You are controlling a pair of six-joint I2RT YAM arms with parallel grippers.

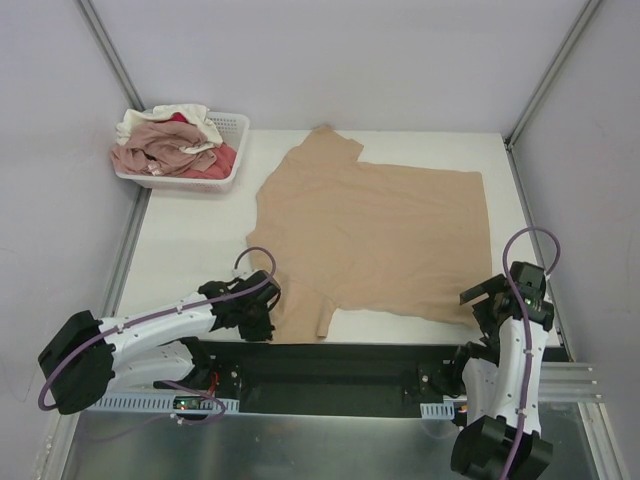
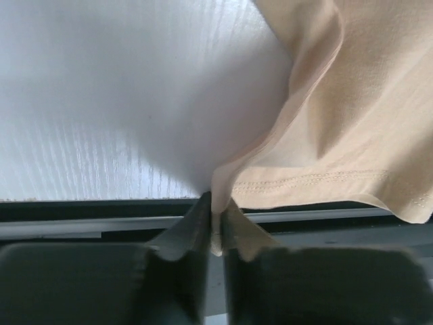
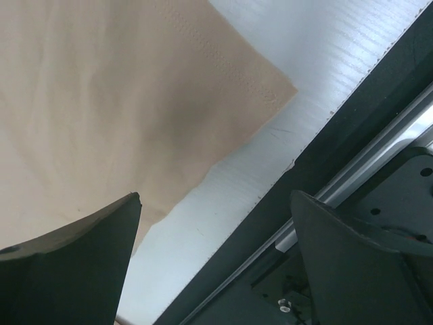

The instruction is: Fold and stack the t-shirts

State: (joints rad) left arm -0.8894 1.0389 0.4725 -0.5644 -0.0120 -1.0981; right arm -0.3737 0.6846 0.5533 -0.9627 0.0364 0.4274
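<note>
Your left gripper (image 2: 215,204) pinches a raised fold of the tan t-shirt (image 1: 370,240) at its near left edge, jaws pressed onto the cloth; the shirt lies spread on the white table (image 1: 190,240); your right gripper (image 3: 216,196) hangs spread wide over the near right corner; other t-shirts (image 1: 165,145) fill the basket (image 1: 232,150) at far left.

There are two claws, the left claw (image 1: 262,319) and right claw (image 1: 479,299). One tan t-shirt (image 1: 375,235) lies between them. One basket (image 1: 238,130) beyond the left claw holds several bunched shirts (image 1: 165,150).
</note>
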